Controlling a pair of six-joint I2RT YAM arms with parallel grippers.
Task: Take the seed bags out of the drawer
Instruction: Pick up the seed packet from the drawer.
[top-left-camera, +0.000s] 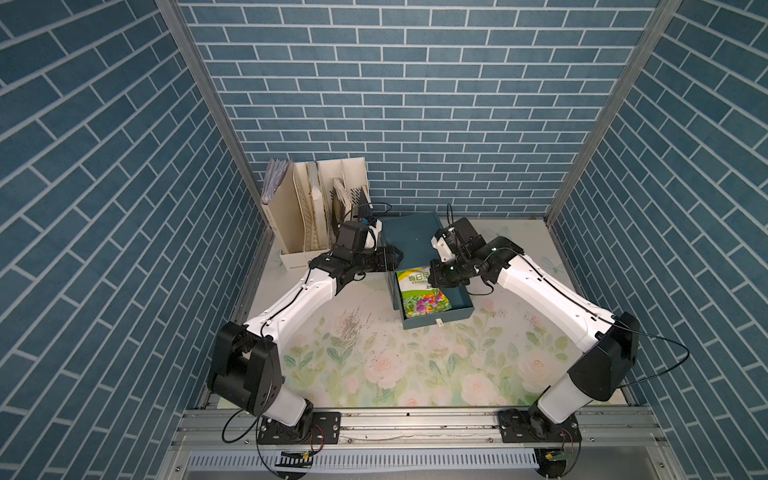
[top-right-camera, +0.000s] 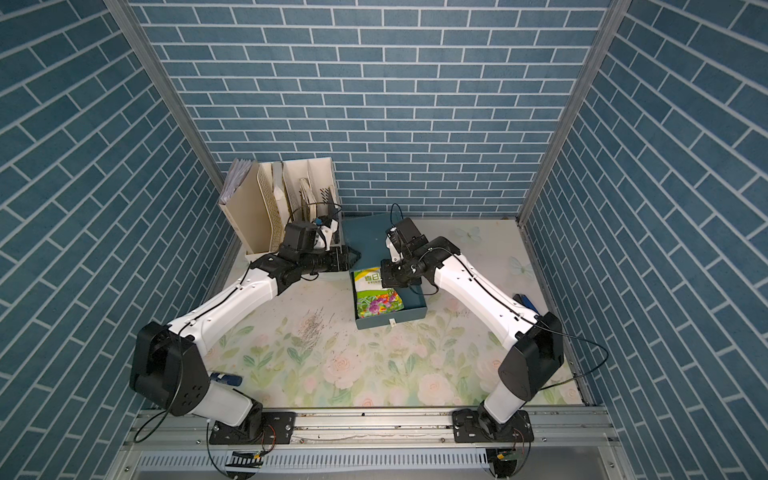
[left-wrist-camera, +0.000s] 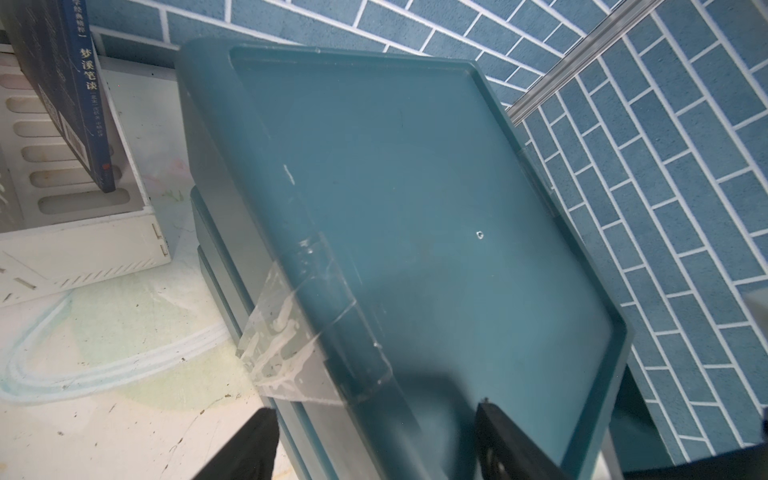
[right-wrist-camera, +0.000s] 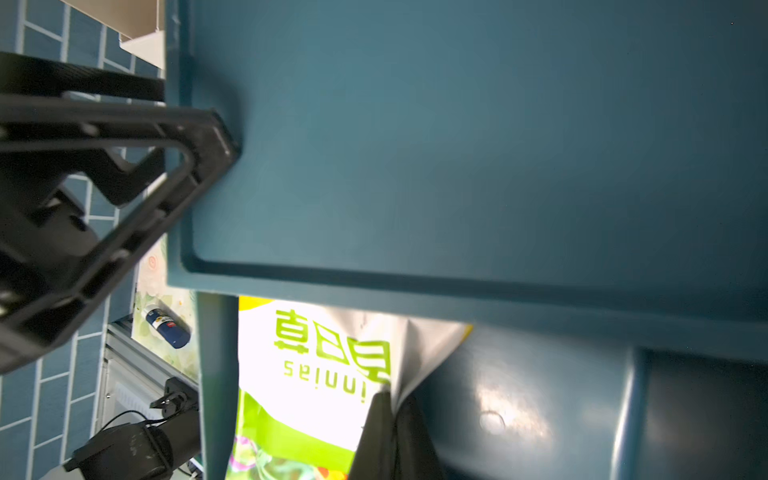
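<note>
- Pinching the green-white seed bag (right-wrist-camera: 316, 374) by its corner, my right hand (right-wrist-camera: 392, 411) is closed on it inside the pulled-out drawer (top-left-camera: 457, 305).
- Left hand (top-left-camera: 395, 259), open and empty, braces the cabinet (left-wrist-camera: 415, 187).
- No bag is out yet (others unseen).

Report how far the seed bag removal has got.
Done: the drawer stands pulled out of the cabinet.

In hand: the right gripper is shut on the upper corner of the green-white seed bag, which still lies in the drawer. The left gripper is open, its tip at the cabinet's top edge.

Left: lift that bag out. No bag lies on the table yet; others are not visible.
</note>
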